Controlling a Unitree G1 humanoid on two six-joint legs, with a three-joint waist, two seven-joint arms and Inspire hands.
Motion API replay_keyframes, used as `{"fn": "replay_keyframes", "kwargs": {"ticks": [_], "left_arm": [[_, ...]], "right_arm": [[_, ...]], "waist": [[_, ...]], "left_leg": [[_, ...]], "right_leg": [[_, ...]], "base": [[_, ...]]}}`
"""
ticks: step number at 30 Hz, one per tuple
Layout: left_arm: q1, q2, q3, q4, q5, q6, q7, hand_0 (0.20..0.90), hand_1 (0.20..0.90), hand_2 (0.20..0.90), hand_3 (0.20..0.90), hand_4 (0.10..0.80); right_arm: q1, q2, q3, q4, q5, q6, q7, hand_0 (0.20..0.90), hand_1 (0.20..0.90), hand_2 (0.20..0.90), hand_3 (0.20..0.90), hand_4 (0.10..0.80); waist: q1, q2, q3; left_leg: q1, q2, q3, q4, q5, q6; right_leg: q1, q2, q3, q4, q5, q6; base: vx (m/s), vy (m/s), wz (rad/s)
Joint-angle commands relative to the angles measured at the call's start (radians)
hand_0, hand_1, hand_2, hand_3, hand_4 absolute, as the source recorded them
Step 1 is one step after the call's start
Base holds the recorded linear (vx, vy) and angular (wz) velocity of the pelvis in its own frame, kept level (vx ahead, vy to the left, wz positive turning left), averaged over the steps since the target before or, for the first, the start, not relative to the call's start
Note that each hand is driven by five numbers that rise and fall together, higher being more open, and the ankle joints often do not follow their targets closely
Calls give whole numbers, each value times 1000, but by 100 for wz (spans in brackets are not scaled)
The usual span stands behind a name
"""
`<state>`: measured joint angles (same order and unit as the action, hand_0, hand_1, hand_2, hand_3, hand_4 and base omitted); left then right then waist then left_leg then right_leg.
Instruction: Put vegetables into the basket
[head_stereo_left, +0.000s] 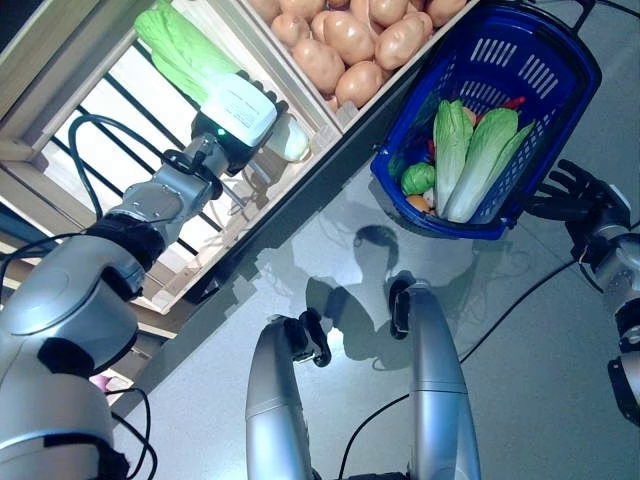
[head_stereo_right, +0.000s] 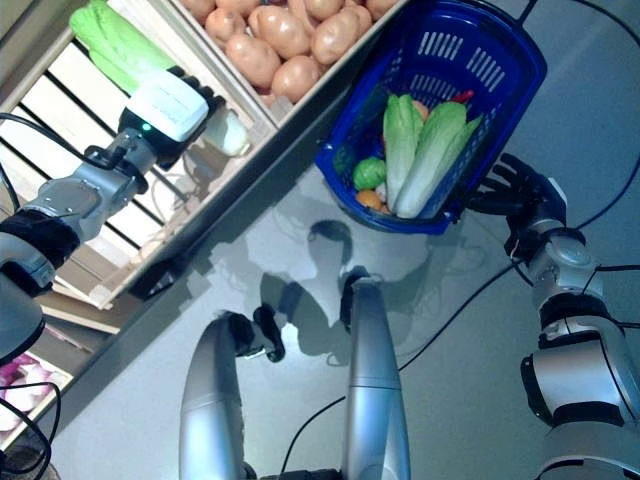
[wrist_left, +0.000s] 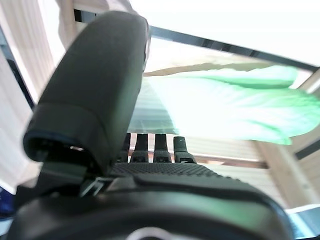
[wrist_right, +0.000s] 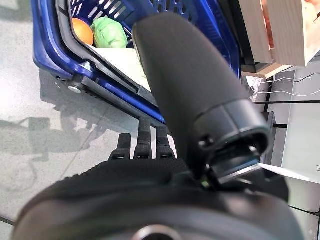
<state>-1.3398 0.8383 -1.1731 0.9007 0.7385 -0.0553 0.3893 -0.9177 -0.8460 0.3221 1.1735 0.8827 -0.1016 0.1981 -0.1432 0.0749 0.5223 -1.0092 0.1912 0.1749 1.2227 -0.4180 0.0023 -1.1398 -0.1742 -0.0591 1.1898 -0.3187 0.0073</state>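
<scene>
A long green napa cabbage (head_stereo_left: 180, 48) lies in a wooden shelf crate (head_stereo_left: 120, 80) at the upper left. My left hand (head_stereo_left: 240, 110) reaches over its lower part, and its pale stalk end (head_stereo_left: 288, 138) shows past the hand. In the left wrist view the fingers (wrist_left: 160, 147) are straight, the thumb stands up, and the cabbage (wrist_left: 225, 110) lies just beyond them. The blue basket (head_stereo_left: 545, 75) sits on the floor at the upper right and holds two napa cabbages (head_stereo_left: 480, 160), a small green cabbage (head_stereo_left: 418, 178) and an orange. My right hand (head_stereo_left: 568, 195) is open beside the basket's rim (wrist_right: 55, 45).
A neighbouring crate is full of potatoes (head_stereo_left: 345, 40). The shelf's dark front edge (head_stereo_left: 300, 200) runs diagonally between the crates and the grey floor (head_stereo_left: 530, 350).
</scene>
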Motion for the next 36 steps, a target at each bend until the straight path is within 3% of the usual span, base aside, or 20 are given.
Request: {"fn": "replay_keyframes", "kwargs": {"ticks": [1,6,9,12,17,18,19,20,25,36], "left_arm": [[-142,54,-32,-10,50,2,85,900,900,900,900,800],[-165,63,-42,-58,60,-58,171,900,900,900,900,800],[-173,64,-48,-66,34,-56,95,900,900,900,900,800],[-166,58,-46,-48,13,-35,15,900,900,900,900,800],[-155,46,-27,-29,-44,87,-145,900,900,900,900,800],[-154,46,-26,-25,-53,102,-155,578,578,578,578,585],[-147,42,-20,-13,-69,129,-161,465,465,465,465,510],[-138,36,-10,-1,-96,153,-166,300,300,300,300,400],[-106,20,62,74,-123,169,-124,300,300,300,300,400],[-62,56,102,81,-124,107,-102,300,300,300,300,400]], "right_arm": [[-65,-18,-1,-15,53,-79,30,900,900,900,900,800],[-36,-22,-13,-29,55,-90,40,900,900,900,900,800],[-28,-28,-21,-29,54,-95,46,900,900,900,900,800],[-45,-25,-19,-16,50,-96,49,900,900,900,900,800],[-67,-28,-13,-27,51,-79,43,900,900,900,900,800],[-68,-29,-13,-26,53,-79,44,900,900,900,900,800],[-71,-28,-12,-24,56,-79,44,900,900,900,900,800],[-70,-26,-13,-26,60,-78,43,900,900,900,900,800],[-63,-24,-26,-27,69,-81,55,900,900,900,900,800],[-37,-1,-29,-64,63,-91,91,900,900,900,900,800]], "waist": [[-21,-13,-2],[-25,-12,-2],[-26,-10,-2],[-27,-8,-2],[-28,-9,-2],[-28,-10,-2],[-28,-11,-2],[-28,-12,-2],[-24,-15,-2],[-15,-22,-2]], "left_leg": [[-9,-3,-3,-46,-11,6],[-20,-3,0,-43,-11,8],[-25,-4,0,-38,-11,9],[-35,-3,1,-30,-10,9],[-52,-7,1,-28,-7,12],[-53,-7,1,-28,-7,12],[-54,-7,1,-30,-6,12],[-53,-9,1,-33,-5,12],[-40,-11,3,-42,0,13],[115,-2,21,-122,10,-2]], "right_leg": [[84,-32,10,-92,58,42],[73,-23,16,-87,56,39],[67,-22,17,-83,55,37],[57,-22,19,-78,58,37],[39,-19,21,-76,62,37],[37,-18,21,-75,62,37],[37,-16,21,-76,62,37],[39,-15,22,-78,62,38],[55,-16,16,-85,62,35],[206,-18,-7,-156,57,36]], "base": [[0,0,0],[0,0,0],[0,0,0],[0,0,0],[0,0,0],[0,0,0],[0,0,0],[0,0,0],[0,0,0],[8,11,0]]}}
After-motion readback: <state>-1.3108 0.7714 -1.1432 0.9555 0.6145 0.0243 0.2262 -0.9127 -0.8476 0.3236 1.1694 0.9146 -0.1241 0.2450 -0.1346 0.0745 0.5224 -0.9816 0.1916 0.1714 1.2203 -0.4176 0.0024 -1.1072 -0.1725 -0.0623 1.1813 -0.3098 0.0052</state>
